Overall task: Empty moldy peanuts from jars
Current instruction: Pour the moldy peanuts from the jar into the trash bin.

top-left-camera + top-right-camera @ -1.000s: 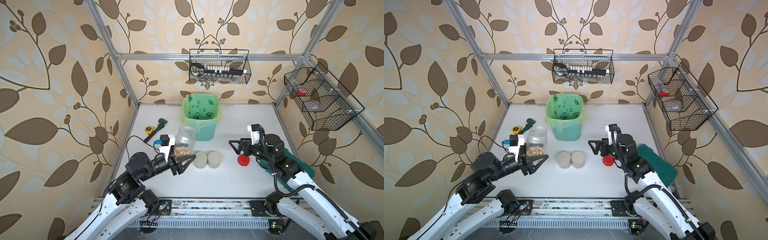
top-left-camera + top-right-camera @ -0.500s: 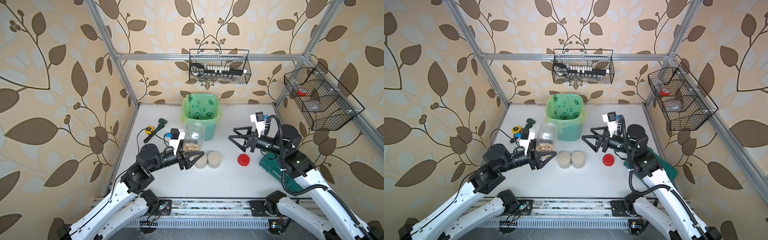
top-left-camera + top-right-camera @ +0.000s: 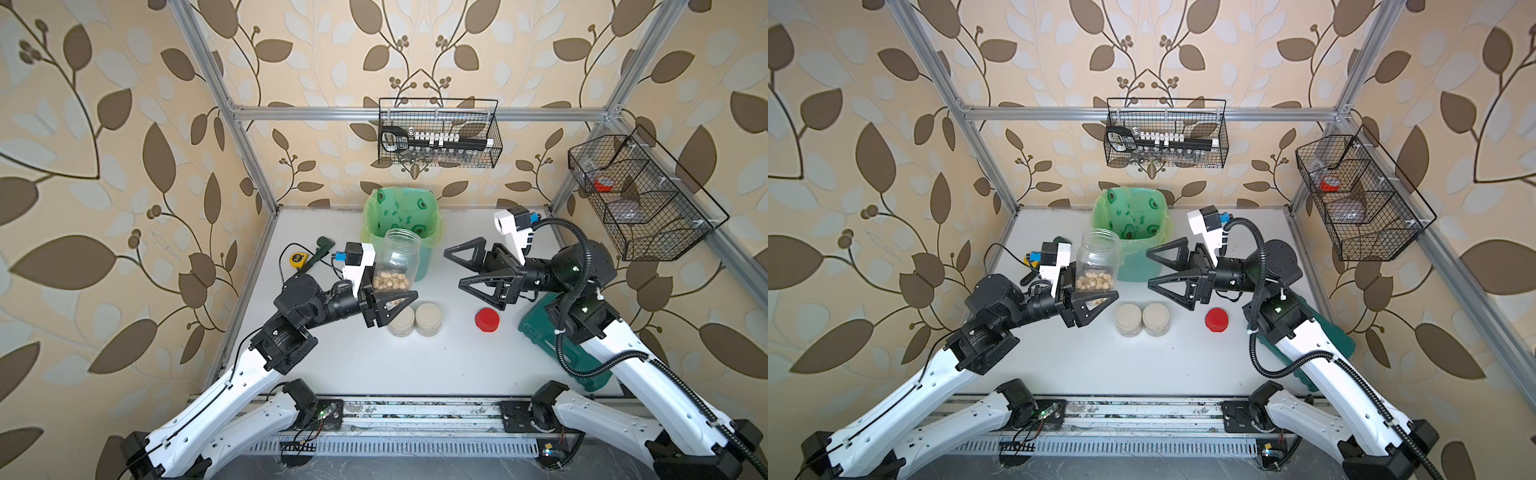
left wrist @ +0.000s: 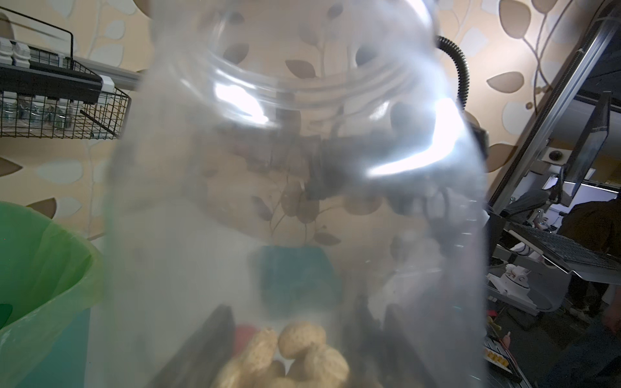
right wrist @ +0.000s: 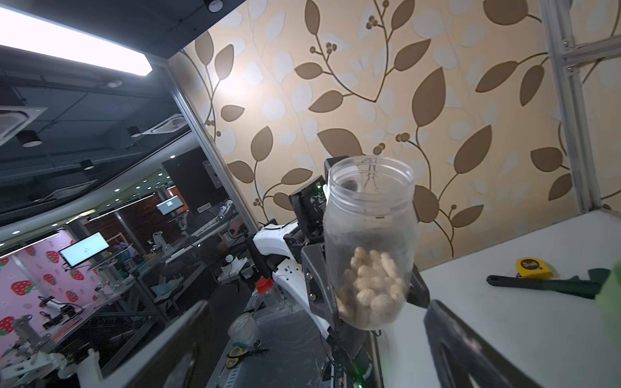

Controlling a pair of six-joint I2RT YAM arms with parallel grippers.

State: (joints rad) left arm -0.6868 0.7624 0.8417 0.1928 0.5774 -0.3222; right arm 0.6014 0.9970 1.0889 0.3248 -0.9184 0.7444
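In both top views the left gripper point(image 3: 395, 287) clamps the lidless tall jar point(image 3: 400, 253) upright above the table, moldy peanuts point(image 3: 390, 283) at its bottom, just in front of the bin point(image 3: 430, 259), while the right gripper point(image 3: 454, 268) hangs spread and empty to its right, so the emptying step looks under way and next calls for the right gripper to take hold of the jar from the left one.

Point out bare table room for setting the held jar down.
Bare: the front table strip between the short jars, the red lid and the front rail; also the back right, beside the bin. Crowded: the centre row and tape measure corner.
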